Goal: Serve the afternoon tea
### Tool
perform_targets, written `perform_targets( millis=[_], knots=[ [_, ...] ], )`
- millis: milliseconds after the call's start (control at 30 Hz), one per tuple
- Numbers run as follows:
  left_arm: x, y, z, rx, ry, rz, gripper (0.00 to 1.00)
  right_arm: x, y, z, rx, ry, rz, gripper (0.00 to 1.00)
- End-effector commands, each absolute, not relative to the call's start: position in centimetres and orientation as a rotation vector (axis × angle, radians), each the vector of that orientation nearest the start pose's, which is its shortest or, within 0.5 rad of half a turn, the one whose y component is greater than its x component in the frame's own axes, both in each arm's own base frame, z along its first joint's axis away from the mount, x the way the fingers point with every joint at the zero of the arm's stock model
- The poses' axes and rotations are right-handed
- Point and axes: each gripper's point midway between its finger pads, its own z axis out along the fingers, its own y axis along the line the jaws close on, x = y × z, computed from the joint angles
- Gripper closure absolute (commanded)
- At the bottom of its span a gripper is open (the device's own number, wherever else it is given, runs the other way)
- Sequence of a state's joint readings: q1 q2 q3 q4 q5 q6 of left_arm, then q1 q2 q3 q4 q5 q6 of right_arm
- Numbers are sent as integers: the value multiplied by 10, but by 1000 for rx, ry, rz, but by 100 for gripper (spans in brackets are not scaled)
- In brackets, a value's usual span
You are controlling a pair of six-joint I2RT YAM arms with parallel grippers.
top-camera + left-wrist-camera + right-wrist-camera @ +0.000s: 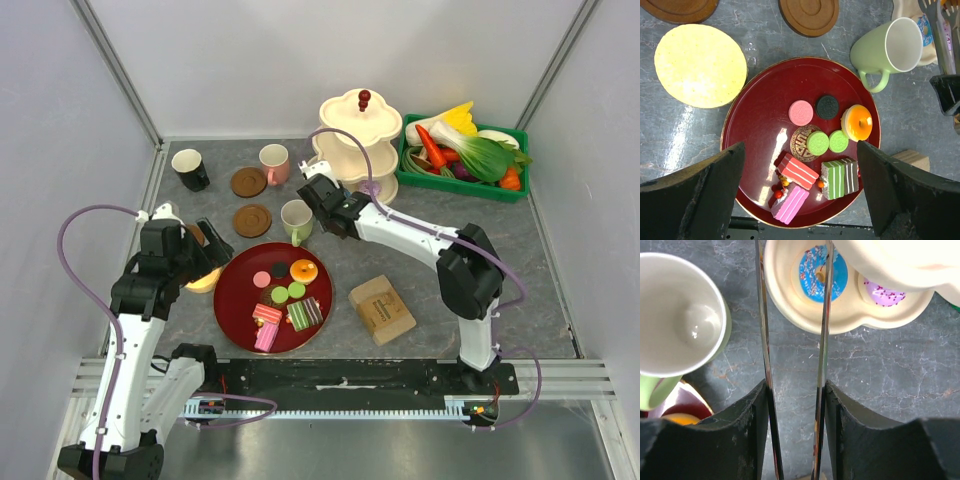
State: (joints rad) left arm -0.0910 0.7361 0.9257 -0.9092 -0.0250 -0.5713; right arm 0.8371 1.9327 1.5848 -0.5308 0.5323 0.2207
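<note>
**Tongs at the stand, open hand over the tray**

My left gripper [800, 147] is spread wide, its 2 matte black fingers well apart, above the glossy round red tray [226, 300]. On the tray lie 1 pink macaron [801, 112], 1 black macaron [827, 106], 2 green macarons [817, 142], an orange-iced donut [857, 122] and 4 striped cake slices [839, 177].

A flat speckled yellow disc [700, 65] sits at the tray's 9 o'clock. My right gripper [794, 385] pinches thin shiny metal tongs [762, 315]. Their blades point at the cream tiered stand [352, 118], whose lower dish holds a blue-iced donut [810, 272] and a purple-iced donut [881, 292].

The pale-green mug [296, 220] stands upright at the tray's 12 o'clock. 2 brown ridged coasters [252, 220] lie at the mug's 9 and 10 o'clock. The pink mug [273, 163] is at its 11 o'clock, and the black mug [190, 168] is farther out at 10.
</note>
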Motion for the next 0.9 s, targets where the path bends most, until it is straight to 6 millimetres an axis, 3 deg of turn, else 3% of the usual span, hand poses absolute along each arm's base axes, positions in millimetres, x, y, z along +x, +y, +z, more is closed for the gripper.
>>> perform_targets(
  millis=[0,400,633,867],
  knots=[
    [221,-34,214,-506,2197,-289,2,410,307,153,-407,2158,-164,50],
    [220,-34,213,-504,2198,-289,2,440,309,136,-392,2166,-197,49],
    [220,-34,213,-506,2197,-288,2,443,308,125,-398,2190,-191,45],
    [220,-34,213,-509,2199,-291,2,440,306,135,-391,2182,-168,41]
  ],
)
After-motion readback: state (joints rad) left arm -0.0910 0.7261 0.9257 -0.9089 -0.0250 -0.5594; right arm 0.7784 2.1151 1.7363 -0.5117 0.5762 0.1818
